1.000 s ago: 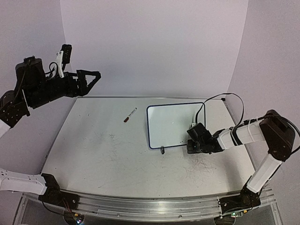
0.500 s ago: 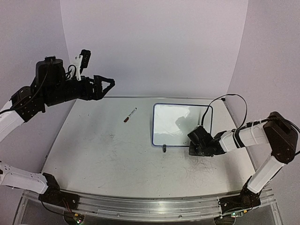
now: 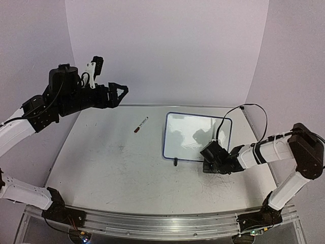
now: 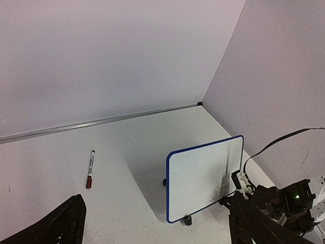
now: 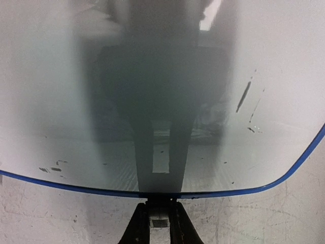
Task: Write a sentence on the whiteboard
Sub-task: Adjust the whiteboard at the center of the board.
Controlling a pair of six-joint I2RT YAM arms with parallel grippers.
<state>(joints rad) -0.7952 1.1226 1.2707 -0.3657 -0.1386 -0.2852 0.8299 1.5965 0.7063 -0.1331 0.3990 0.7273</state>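
The right gripper (image 5: 158, 203) pinches the bottom edge of the tilted whiteboard (image 3: 193, 134), the left gripper (image 3: 122, 93) hangs spread wide, and a marker (image 3: 141, 124) lies on the table (image 3: 101, 168).

The whiteboard (image 3: 195, 136) stands tilted at centre right of the frame, one black clip foot (image 3: 175, 162) at its lower left corner. The right gripper (image 3: 208, 163) is closed on its lower right edge. A marker (image 3: 141, 124) lies on the table (image 3: 101, 168) just left of the board. The left gripper (image 3: 121, 92) hangs at upper left, its jaws spread.
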